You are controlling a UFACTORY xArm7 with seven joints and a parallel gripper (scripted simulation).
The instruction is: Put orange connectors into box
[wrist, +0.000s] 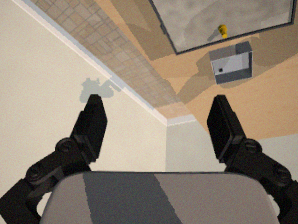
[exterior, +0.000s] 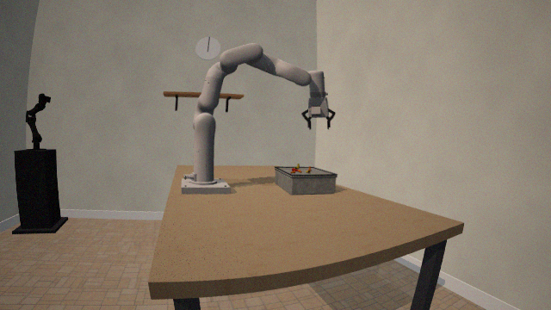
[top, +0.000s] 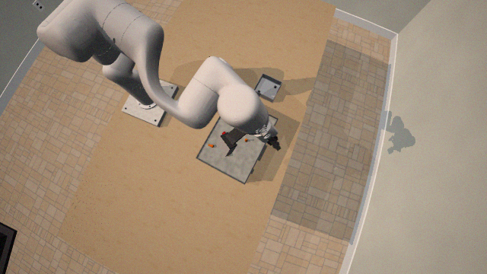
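The grey tool case lid [top: 232,150] carries loose connectors. In the top view two orange connectors [top: 211,145] [top: 246,140] and a red one [top: 224,132] show on it; my arm hides part of the lid. The steel junction box [top: 268,87] stands empty beside the case and also shows in the wrist view [wrist: 230,64]. My gripper [exterior: 318,122] [wrist: 157,107] is open and empty, high above the case's edge.
The arm's base plate [top: 149,103] sits on the table left of the case. In the exterior view the case [exterior: 306,180] stands near the table's far right side, close to the wall. The junction box is hidden in that view.
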